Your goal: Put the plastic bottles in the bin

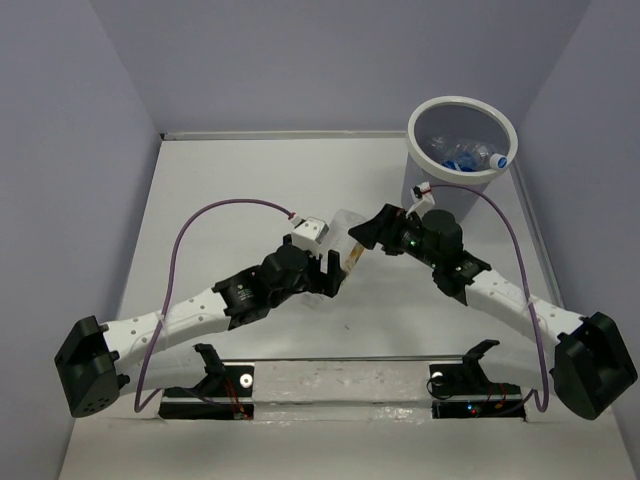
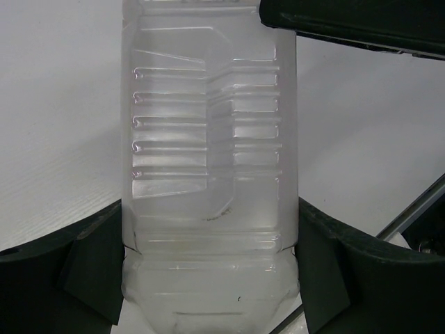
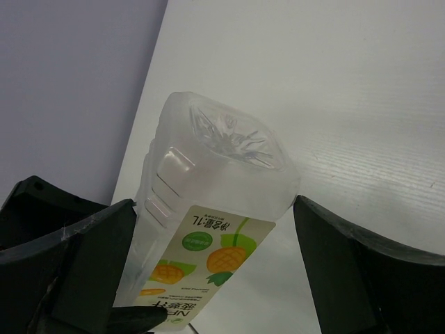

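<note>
The large clear bottle with a yellowish fruit label [image 1: 346,238] is held above the middle of the table. My left gripper [image 1: 330,262] is shut on it; in the left wrist view the bottle [image 2: 208,160] fills the gap of the gripper [image 2: 208,278], both fingers against its sides. My right gripper [image 1: 372,232] is open around the bottle's base end [image 3: 219,188]; in the right wrist view [image 3: 215,271] its right finger stands apart from the bottle. The grey bin [image 1: 460,100] at the back right holds small bottles [image 1: 470,155].
Purple cables loop over both arms. A black bar with two mounts [image 1: 340,385] runs along the near edge. Walls close the table on the left, back and right. The bin stands just behind my right arm.
</note>
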